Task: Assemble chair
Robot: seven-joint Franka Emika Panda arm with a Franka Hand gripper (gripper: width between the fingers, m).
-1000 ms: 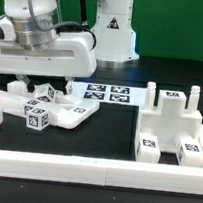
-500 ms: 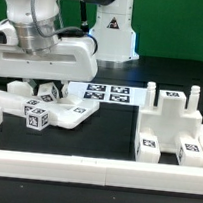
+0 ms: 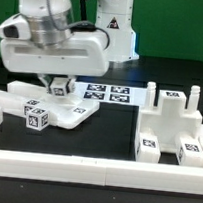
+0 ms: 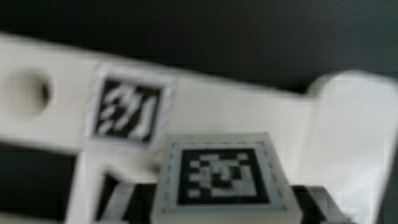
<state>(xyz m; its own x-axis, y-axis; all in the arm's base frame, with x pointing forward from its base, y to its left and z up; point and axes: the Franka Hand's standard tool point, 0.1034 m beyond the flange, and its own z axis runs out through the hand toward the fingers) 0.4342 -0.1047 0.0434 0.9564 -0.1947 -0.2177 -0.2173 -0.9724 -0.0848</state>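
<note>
The small tagged chair block [image 3: 60, 84], left of centre in the exterior view, is clamped between the closed jaws of the gripper [image 3: 56, 86]. The loose chair parts [image 3: 50, 110] lie just below at lower left. The boxy seat piece [image 3: 172, 126] stands at right, and the marker board [image 3: 107, 92] lies at centre.

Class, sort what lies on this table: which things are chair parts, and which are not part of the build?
Chair parts: small tagged block, flat tagged panel, tagged cube, large piece with posts.
Not parts: marker board, white border rail.
</note>
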